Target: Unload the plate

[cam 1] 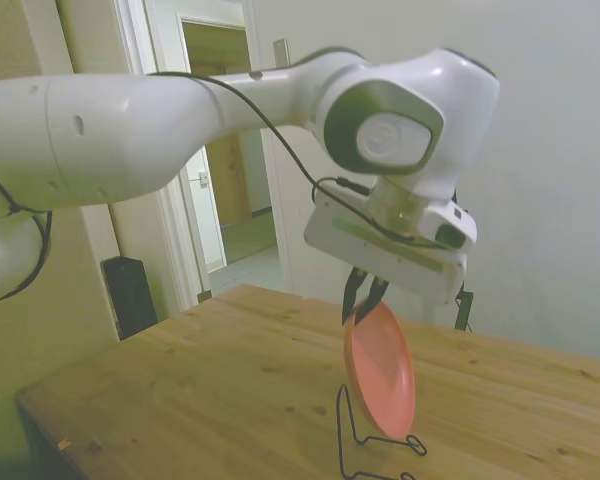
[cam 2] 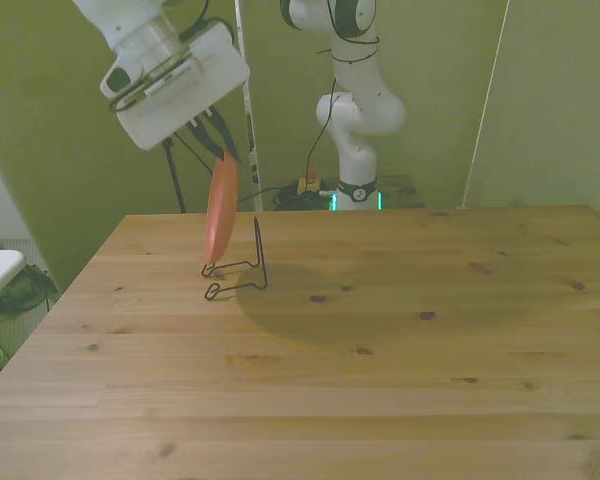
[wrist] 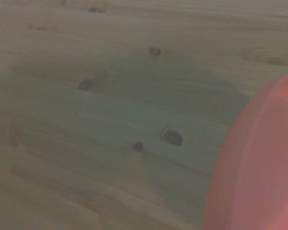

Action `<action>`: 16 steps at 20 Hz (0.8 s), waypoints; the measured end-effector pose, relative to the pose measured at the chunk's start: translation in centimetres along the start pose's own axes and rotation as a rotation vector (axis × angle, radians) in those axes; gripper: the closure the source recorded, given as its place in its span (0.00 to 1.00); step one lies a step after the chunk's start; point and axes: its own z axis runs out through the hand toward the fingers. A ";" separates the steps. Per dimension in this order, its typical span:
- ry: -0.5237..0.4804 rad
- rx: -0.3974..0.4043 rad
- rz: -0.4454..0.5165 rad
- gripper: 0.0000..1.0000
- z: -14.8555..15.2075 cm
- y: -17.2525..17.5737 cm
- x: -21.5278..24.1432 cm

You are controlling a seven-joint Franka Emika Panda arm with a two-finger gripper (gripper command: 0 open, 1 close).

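While the salmon-pink plate point(cam 1: 380, 372) stands on edge, its lower rim down by the base of the thin black wire stand point(cam 1: 365, 443) on the wooden table point(cam 1: 200, 390), the side view lists the gripper point(cam 1: 363, 300) at the plate's top rim with its dark fingers point(cam 1: 352, 292) drawn narrow about that rim, apparently pinching it; judged step: lifting the plate clear of the stand; to do it well, the lift would want to go straight up until the lower rim passes the upright wire, the plate kept close to its present tilt so it does not hook the stand and drag it; whether the lower rim sits in the wire base or just above it is hard to tell from this angle; front view: plate seen nearly edge-on toward the front view's left, gripper point(cam 2: 221, 141) above it, stand's upright just beside the plate toward the front view's right; contact between finger pads and rim not resolved, the fingers being small and dark; wrist view: blurred, a curved portion of the plate point(wrist: 259, 167) cut off at the frame edge, knotted table boards behind, stand not visible
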 end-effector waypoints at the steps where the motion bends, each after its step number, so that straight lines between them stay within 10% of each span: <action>1: 0.019 -0.006 0.044 1.00 -1.2 -0.9 -0.4; 7: 0.089 -0.055 0.314 1.00 -2.8 -8.1 0.5; 16: 0.275 -0.197 0.619 1.00 10.2 -20.5 9.3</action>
